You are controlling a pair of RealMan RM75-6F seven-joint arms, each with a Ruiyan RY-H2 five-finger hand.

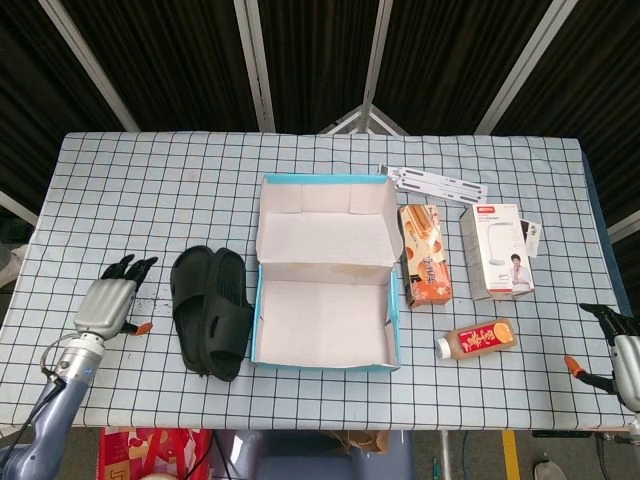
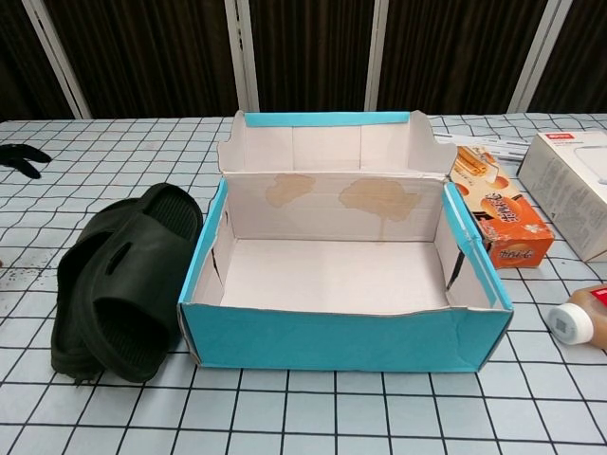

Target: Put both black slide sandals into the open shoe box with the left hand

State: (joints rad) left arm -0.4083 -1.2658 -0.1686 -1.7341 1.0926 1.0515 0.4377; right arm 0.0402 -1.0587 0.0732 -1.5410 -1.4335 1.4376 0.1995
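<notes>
Two black slide sandals (image 1: pixel 211 310) (image 2: pixel 124 281) lie side by side on the checked table, right against the left wall of the open teal shoe box (image 1: pixel 325 292) (image 2: pixel 341 336). The box is empty inside. My left hand (image 1: pixel 108 301) hovers over the table a short way left of the sandals, fingers spread and holding nothing; only its dark fingertips (image 2: pixel 21 154) show at the left edge of the chest view. My right hand (image 1: pixel 624 358) sits at the far right edge of the table, partly cut off, with nothing in it.
Right of the box lie an orange snack carton (image 1: pixel 424 254) (image 2: pixel 497 221), a white product box (image 1: pixel 496 251) (image 2: pixel 578 174) and a small orange-labelled bottle (image 1: pixel 478 338) (image 2: pixel 580 318). A white strip (image 1: pixel 437 183) lies behind them. The orange tips over the table are my thumbs.
</notes>
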